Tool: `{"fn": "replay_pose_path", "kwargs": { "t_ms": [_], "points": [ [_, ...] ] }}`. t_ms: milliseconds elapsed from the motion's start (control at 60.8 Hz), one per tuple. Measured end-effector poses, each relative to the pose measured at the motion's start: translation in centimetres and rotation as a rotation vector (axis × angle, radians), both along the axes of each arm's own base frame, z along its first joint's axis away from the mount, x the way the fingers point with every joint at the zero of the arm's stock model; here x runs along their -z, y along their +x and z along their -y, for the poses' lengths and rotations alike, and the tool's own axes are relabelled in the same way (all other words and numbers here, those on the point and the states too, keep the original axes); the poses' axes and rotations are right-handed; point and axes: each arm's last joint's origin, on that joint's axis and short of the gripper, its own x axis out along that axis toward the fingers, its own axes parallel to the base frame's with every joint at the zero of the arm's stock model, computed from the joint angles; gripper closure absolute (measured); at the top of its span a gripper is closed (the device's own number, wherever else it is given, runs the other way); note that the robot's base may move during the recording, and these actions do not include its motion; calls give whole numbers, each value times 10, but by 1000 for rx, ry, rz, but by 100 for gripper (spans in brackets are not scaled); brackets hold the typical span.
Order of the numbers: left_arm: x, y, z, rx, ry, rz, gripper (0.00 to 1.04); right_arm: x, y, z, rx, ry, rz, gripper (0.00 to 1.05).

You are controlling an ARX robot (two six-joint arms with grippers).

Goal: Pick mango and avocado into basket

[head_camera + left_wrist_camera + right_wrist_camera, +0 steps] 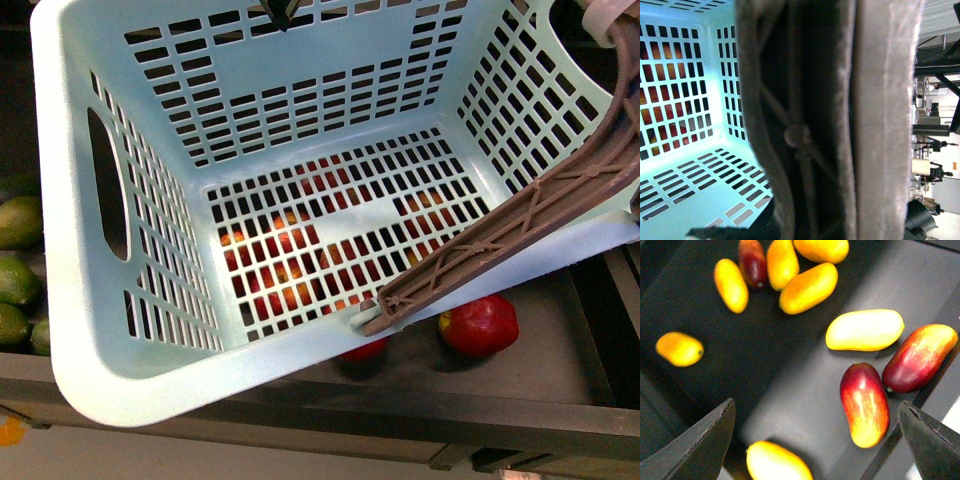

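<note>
Overhead, the right gripper (816,404) hangs with its jaws spread wide and empty. Between them on the dark surface (765,365) lie a red-blushed mango (865,405) and, nearer the palm, a yellow mango (777,462). How the left gripper stands cannot be told: the handle (805,135) of the basket (60,200) fills its wrist view. Green avocados (18,222) lie just outside the basket's wall.

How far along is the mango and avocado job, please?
Nothing is done: the basket is empty. The right gripper hangs open over the mangoes, holding nothing. Both picks remain; green fruit, likely avocados, lies left of the basket.
</note>
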Motion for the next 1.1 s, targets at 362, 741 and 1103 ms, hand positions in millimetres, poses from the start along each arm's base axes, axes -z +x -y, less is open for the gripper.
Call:
{"fn": "replay_pose_path", "kwargs": {
  "t_ms": [362,741,1103],
  "points": [
    [0,0,0,0,0,0,91,80,49,79,262,230,-67,9],
    [0,0,0,1,-1,-1,91,112,81,108,344,304,-70,9],
    [0,0,0,1,-1,-1,91,124,94,120,366,322,-73,9]
  ]
}}
